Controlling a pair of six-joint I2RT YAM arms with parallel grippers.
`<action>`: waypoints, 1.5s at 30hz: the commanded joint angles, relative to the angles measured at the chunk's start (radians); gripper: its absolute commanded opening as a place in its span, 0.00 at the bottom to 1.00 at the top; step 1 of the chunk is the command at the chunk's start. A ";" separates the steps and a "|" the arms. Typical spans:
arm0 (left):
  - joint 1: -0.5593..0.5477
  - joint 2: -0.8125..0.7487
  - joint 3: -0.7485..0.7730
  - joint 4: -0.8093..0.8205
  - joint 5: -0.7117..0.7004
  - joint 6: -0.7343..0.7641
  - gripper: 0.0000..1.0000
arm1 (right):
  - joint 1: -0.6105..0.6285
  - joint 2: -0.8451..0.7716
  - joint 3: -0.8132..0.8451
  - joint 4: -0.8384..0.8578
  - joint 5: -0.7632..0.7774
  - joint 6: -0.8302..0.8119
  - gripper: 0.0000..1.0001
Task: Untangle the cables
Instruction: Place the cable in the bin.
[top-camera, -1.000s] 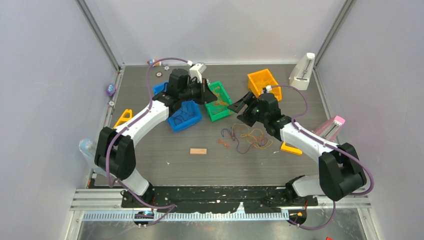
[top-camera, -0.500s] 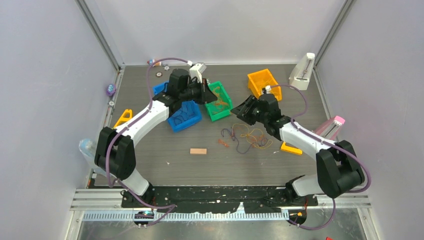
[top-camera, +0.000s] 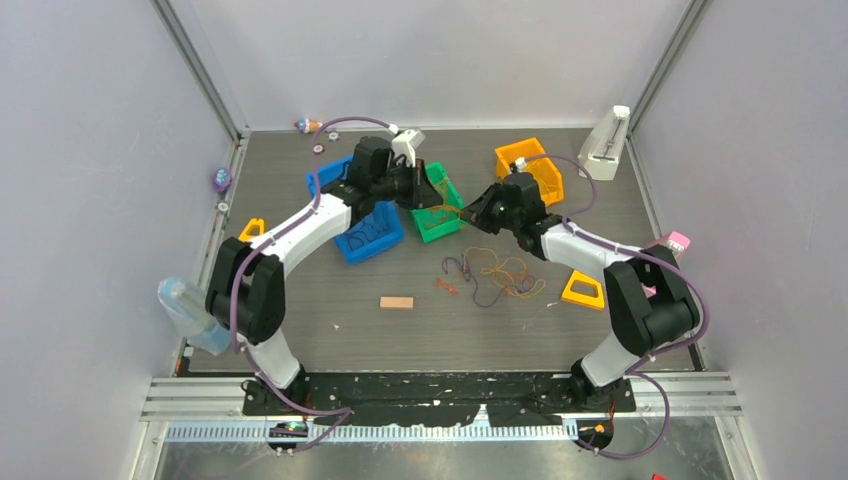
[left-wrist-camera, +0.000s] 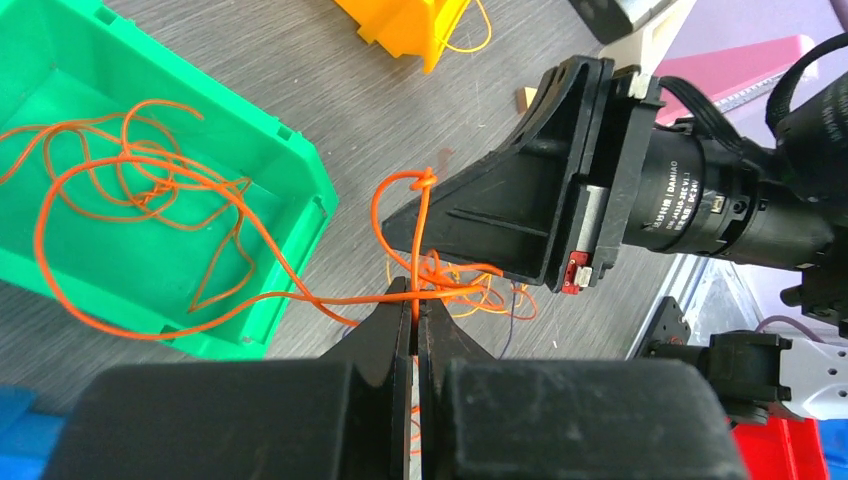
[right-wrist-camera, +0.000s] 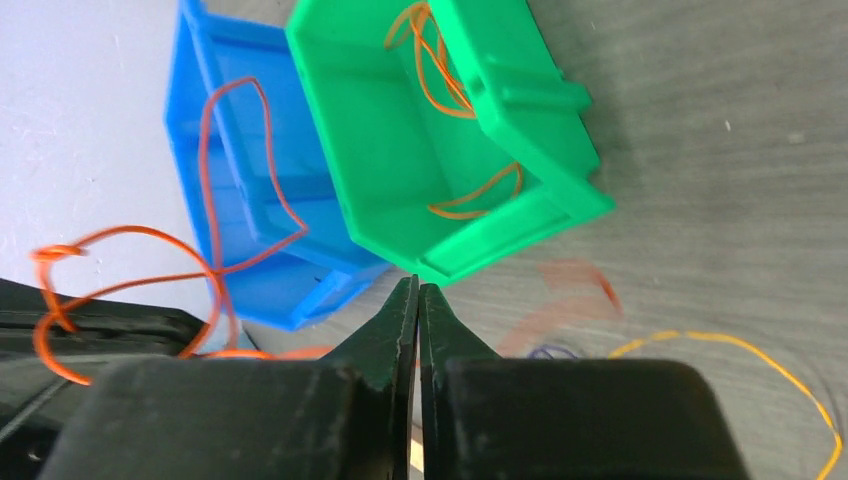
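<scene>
My left gripper (left-wrist-camera: 414, 300) is shut on an orange cable (left-wrist-camera: 420, 230) that rises to a small knot and trails back into the green bin (left-wrist-camera: 300, 180). My right gripper (right-wrist-camera: 417, 290) is also shut. It sits tip to tip with the left gripper (top-camera: 445, 207) beside the green bin (top-camera: 437, 235), and the same orange cable (right-wrist-camera: 130, 230) runs in behind its fingers. A loose tangle of orange, yellow and purple cables (top-camera: 495, 275) lies on the table below the right gripper (top-camera: 465, 212). More orange strands (left-wrist-camera: 130, 170) lie inside the green bin.
A blue bin (top-camera: 365, 235) sits left of the green one. An orange bin (top-camera: 530, 165) stands behind the right arm. A small wooden block (top-camera: 396, 302) lies mid-table. Yellow triangular pieces (top-camera: 582, 290) (top-camera: 250, 230), a white stand (top-camera: 605, 145) and a bottle (top-camera: 190, 310) sit near the edges.
My right arm swung left to meet the left gripper and its jaws went from wide open to shut. The left arm shifted slightly, still holding the orange cable.
</scene>
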 joint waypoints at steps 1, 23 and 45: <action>0.009 0.056 0.086 0.013 0.072 -0.031 0.00 | -0.004 0.033 0.099 0.037 0.023 -0.077 0.06; 0.138 0.341 0.242 -0.046 0.134 -0.183 0.00 | -0.008 0.005 0.191 -0.117 0.118 -0.396 0.69; 0.141 0.354 0.265 -0.158 0.065 -0.119 0.00 | -0.085 0.136 0.199 -0.138 0.095 -0.382 0.56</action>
